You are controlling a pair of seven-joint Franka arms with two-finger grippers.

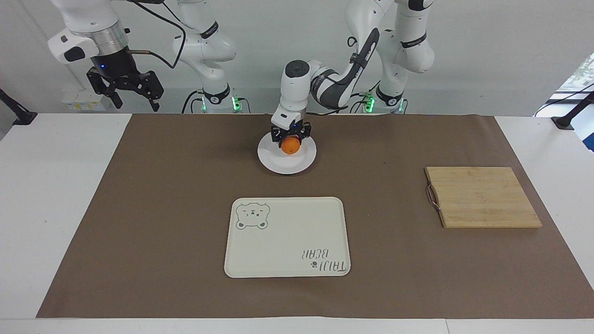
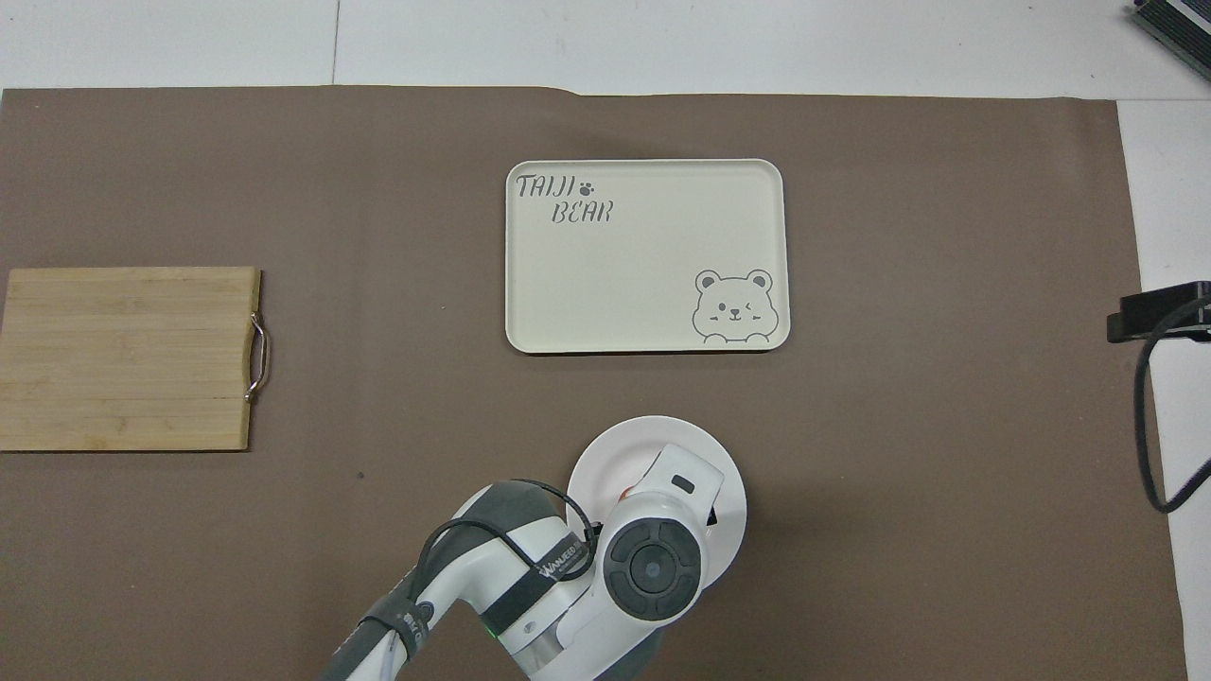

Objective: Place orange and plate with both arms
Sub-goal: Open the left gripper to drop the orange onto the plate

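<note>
The white plate (image 1: 301, 163) lies on the brown mat close to the robots, midway between the two arms. My left gripper (image 1: 290, 138) is low over the plate's middle, and the orange (image 1: 290, 146) sits right under it, at or just above the plate's surface. Whether the gripper still grips the orange does not show. From overhead, the left arm's wrist covers most of the plate (image 2: 605, 452), and only a sliver of the orange (image 2: 625, 492) peeks out. My right gripper (image 1: 135, 101) waits open and empty, high over the table's edge at the right arm's end.
A cream tray with a bear drawing (image 1: 287, 236) lies farther from the robots than the plate. A wooden cutting board with a metal handle (image 1: 482, 197) rests toward the left arm's end. The brown mat (image 1: 162, 208) covers the middle of the white table.
</note>
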